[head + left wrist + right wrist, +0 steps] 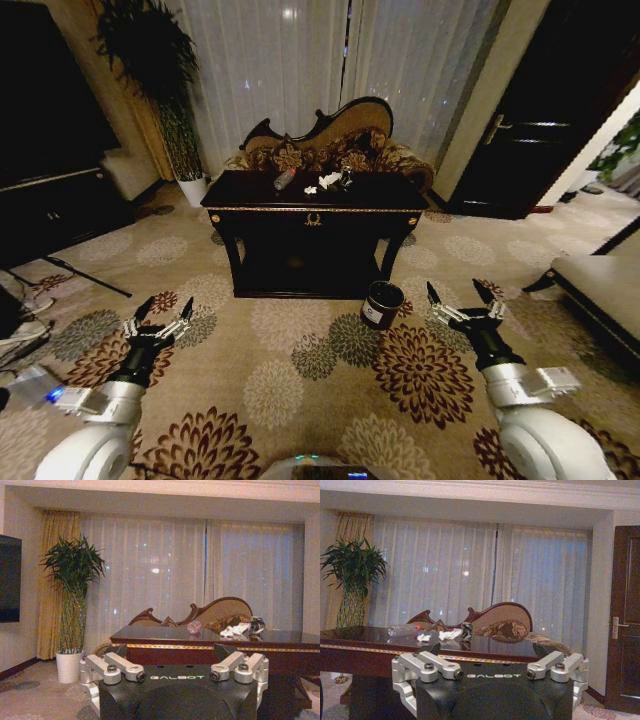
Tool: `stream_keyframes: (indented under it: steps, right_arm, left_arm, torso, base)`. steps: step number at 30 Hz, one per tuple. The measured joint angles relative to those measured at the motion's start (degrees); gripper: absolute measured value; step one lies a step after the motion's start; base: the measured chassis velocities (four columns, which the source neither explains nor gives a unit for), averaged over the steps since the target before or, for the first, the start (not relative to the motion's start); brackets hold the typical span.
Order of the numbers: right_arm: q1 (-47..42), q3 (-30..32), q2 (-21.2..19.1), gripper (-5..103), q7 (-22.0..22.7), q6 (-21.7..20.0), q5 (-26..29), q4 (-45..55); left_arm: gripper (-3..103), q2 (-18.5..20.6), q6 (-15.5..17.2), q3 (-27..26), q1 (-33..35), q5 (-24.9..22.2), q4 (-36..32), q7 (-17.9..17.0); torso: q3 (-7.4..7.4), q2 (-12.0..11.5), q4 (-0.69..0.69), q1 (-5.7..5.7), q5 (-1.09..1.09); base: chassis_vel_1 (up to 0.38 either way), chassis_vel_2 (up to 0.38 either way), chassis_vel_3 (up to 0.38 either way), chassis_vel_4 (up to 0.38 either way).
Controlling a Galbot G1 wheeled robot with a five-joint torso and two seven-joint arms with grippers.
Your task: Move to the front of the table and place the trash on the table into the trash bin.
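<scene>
Both grippers, left and right, spread wide and empty high over carpet, well short of the table bearing the trash; trash bin at its front right leg.

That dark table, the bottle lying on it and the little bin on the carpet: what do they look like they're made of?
The table looks like near-black lacquered wood: its glossy top mirrors the curtains, and a gold strip trims the edge. The bottle seems to be clear thin plastic, see-through with a red cap. The trash bin is dark and smooth with a pale label; plastic or metal, I can't tell which.
</scene>
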Motion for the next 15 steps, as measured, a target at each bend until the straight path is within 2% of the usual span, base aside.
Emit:
stream_keyframes:
  steps: [11, 15]
  right_arm:
    - [0.26, -0.28, 0.06, 100, -0.03, -0.02, 0.01, -0.28]
    - [0.31, -0.30, 0.09, 100, -0.03, -0.05, 0.03, -0.56]
  left_arm:
    - [96, -0.27, -0.13, -0.19, 0.19, -0.20, 0.46, 0.04]
    - [101, -0.45, -0.13, -0.10, 0.22, -0.19, 0.57, -0.01]
  torso:
    - [0.00, 0.00, 0.00, 0.00, 0.00]
    - [0.00, 0.00, 0.01, 0.00, 0.00]
  base:
    - [-0.072, 0.083, 0.079, -0.073]
    - [-0.097, 0.097, 0.110, -0.105]
